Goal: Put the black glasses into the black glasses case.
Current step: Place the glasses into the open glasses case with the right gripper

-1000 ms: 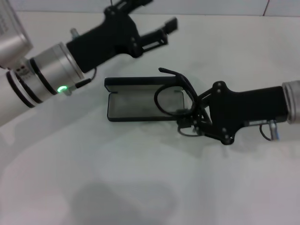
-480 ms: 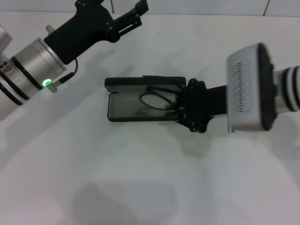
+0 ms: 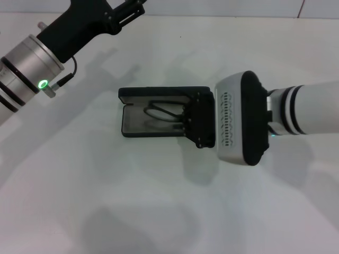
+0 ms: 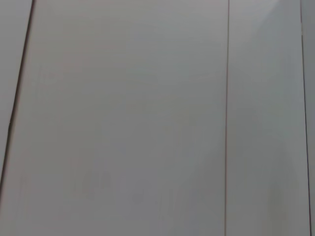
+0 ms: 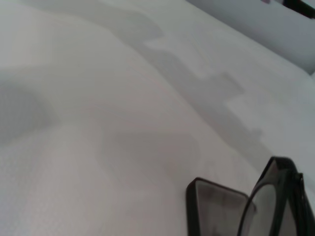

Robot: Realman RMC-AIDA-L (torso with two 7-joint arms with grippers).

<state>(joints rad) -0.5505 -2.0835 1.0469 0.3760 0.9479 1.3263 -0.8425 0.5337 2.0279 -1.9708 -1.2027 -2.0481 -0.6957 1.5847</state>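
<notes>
- black glasses case [image 3: 139,119] lies open on the white table [image 3: 132,201], near the middle of the head view; grey lining showing, lid standing up along the far edge.
- black glasses [image 3: 161,112] hang from the right gripper over the open tray, toward the case's right half; one lens loop and thin temple lines show against the grey lining.
- left part of the tray is bare lining, nothing else in it.
- right gripper [image 3: 193,120] is at the right end of the case, black finger assembly reaching over the tray and overlapping the glasses' right side.
- right claw state: closed on the glasses; fingertips are buried under the gripper body and dark frame.
- right wrist's grey camera housing [image 3: 238,125] sits just right of the case, the white forearm running off toward the right edge.
- right wrist view: corner of the case [image 5: 216,205] with its raised rim, and one lens of the glasses [image 5: 268,201] close up, over the table [image 5: 98,123].
- left gripper [image 3: 127,6] is up at the far left, well apart from the case, holding nothing; fingers cut by the frame edge, but open.
- left wrist view shows only a plain pale panelled surface [image 4: 147,123].
</notes>
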